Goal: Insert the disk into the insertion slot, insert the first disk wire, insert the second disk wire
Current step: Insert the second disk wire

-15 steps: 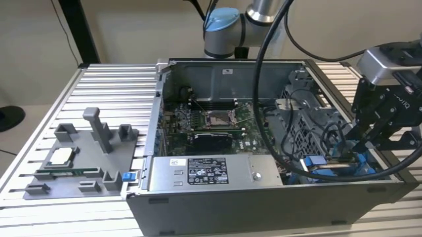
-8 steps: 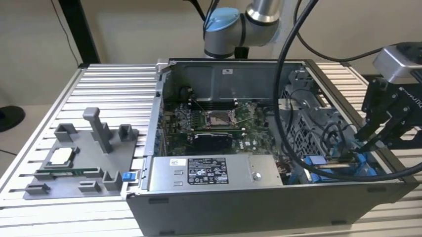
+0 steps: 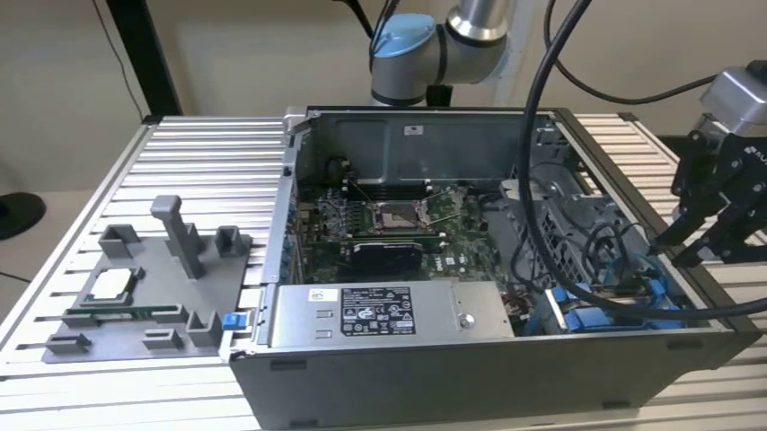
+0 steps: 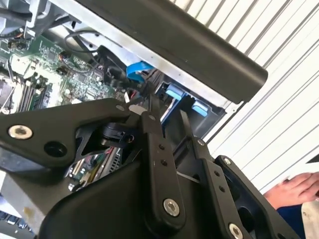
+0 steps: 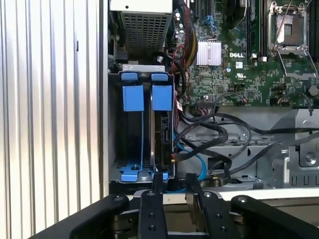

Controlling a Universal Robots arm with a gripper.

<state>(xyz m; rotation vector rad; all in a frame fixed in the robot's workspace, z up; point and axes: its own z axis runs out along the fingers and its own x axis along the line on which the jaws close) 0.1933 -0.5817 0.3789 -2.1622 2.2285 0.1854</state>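
At the exterior view's left, parts tray (image 3: 120, 337); centre, open computer case (image 3: 480, 368), disk (image 5: 162, 134) apparently seated on edge in its blue-tabbed slot (image 5: 142, 67). At that view's right, pincer (image 3: 674, 251) released and empty above the case rim. Liable to snag loose black cables (image 5: 219, 130) just beside the slot.

Not much is legible. First wrist view: the motherboard (image 5: 249, 79) has a white silk-screened logo (image 5: 236, 52) just beside the silver heatsink (image 5: 209, 53), and tiny white component markings too small to read. Exterior view: a dark printed sticker (image 3: 376, 311) sits on top of the power-supply box (image 3: 468, 310), on the motherboard's near side. A small white label (image 3: 323, 294) is just beside it. A second white label (image 3: 414, 129) is on the case wall beyond the motherboard. None of their print is readable.
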